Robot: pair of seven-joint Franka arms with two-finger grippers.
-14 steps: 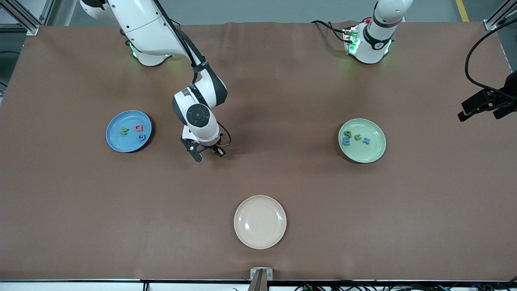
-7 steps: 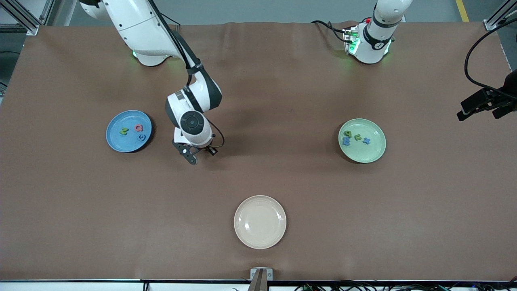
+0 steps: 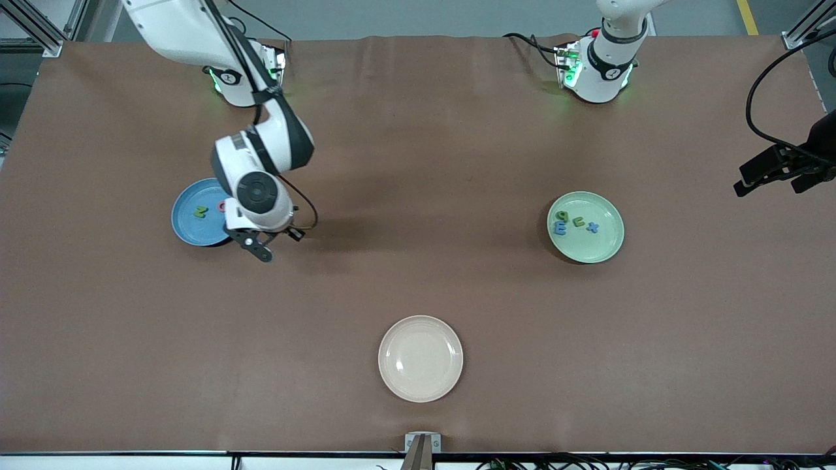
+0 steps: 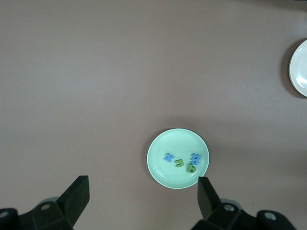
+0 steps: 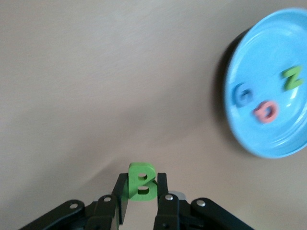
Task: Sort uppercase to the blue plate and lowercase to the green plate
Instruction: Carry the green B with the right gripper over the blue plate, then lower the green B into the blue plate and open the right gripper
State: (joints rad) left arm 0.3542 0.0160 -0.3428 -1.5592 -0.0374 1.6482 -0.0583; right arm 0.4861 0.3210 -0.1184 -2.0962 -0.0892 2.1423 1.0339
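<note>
My right gripper [image 5: 141, 188] is shut on a green B [image 5: 142, 181], upright between its fingers. In the front view the right gripper [image 3: 260, 247] hangs over the bare table just beside the blue plate [image 3: 186, 225], whose rim the wrist partly hides. A blue G [image 5: 243, 95], a pink Q [image 5: 265, 111] and a green N [image 5: 291, 79] lie in the blue plate [image 5: 268, 57]. The green plate [image 3: 601, 245] holds a blue x [image 3: 592, 228], a green u [image 3: 578, 222], a blue m [image 3: 560, 228] and a green a-like letter [image 3: 562, 215]. My left gripper [image 4: 143, 201] waits open high over the green plate [image 4: 165, 167].
A cream-white plate [image 3: 420, 358] sits empty near the front camera's edge of the table. My black left gripper, with its cable [image 3: 777, 166], hangs at the right edge of the front view. Brown tabletop lies between the plates.
My right arm has swung toward the right arm's end of the table, carrying the B from mid-table to the blue plate's edge. The left arm has stayed put.
</note>
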